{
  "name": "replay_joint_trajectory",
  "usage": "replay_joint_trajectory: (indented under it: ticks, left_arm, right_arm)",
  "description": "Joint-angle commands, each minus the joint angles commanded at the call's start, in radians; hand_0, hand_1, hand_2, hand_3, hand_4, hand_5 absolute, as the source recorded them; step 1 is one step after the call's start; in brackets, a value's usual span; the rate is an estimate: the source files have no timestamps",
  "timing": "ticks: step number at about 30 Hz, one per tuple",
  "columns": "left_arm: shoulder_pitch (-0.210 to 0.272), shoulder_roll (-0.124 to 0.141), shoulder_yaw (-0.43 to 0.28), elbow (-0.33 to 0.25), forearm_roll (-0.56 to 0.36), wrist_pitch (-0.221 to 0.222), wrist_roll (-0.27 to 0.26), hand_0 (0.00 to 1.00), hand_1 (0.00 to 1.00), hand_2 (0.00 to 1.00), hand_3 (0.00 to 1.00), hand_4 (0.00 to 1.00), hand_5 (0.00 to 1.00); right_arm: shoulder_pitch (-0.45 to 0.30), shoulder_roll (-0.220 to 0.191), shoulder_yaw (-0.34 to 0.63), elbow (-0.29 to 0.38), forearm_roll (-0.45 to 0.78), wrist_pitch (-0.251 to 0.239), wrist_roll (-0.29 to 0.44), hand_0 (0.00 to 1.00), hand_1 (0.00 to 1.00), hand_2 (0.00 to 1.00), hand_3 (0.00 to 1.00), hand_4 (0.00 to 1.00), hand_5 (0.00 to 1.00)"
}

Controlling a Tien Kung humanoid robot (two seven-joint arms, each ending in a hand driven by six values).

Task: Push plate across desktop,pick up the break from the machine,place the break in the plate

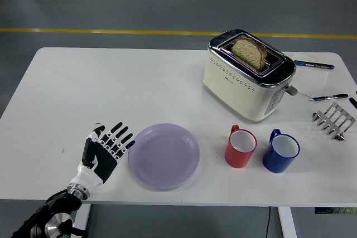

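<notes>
A lilac plate [164, 156] lies flat near the table's front edge, left of centre. My left hand [106, 147] is just left of it, fingers spread and straight, fingertips [127, 138] at the plate's left rim, holding nothing. A cream and chrome toaster [247, 76] stands at the back right with a slice of brown bread [250, 52] sticking up from its slot. My right arm is out of view.
A red mug [240, 147] and a blue mug [281, 151] stand right of the plate. A metal toast rack [333, 120] and two pens [314, 64] lie at the far right. The white table [111, 87] has bare surface at the left and back.
</notes>
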Motion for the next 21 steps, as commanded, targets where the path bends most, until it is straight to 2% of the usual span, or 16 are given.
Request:
replay_joint_trajectory:
  ticks: [10,15,17,21]
  left_arm:
    - [-0.011,-0.002,0.017,0.014,-0.033,-0.017,0.006,0.805,0.826,0.864,0.813,0.563,0.998]
    - [-0.009,0.000,0.020,-0.001,-0.034,-0.020,0.006,0.798,0.824,0.858,0.808,0.564,0.998]
    - [-0.005,0.003,0.019,-0.015,-0.023,-0.010,-0.003,0.798,0.824,0.858,0.808,0.564,0.998]
    - [0.001,0.007,0.008,-0.033,0.008,0.051,-0.055,0.801,0.823,0.854,0.802,0.570,0.998]
  right_arm:
    - [0.002,0.001,0.000,0.000,0.000,0.000,0.000,0.684,0.655,0.700,0.722,0.497,0.485]
    - [0.001,0.001,-0.001,0.000,0.000,0.000,0.000,0.684,0.655,0.699,0.722,0.497,0.484]
    - [0.001,0.001,-0.001,0.000,0.000,0.000,0.000,0.684,0.655,0.699,0.722,0.497,0.484]
    - [0.001,0.001,0.001,0.000,0.000,0.000,0.000,0.684,0.654,0.699,0.722,0.495,0.480]
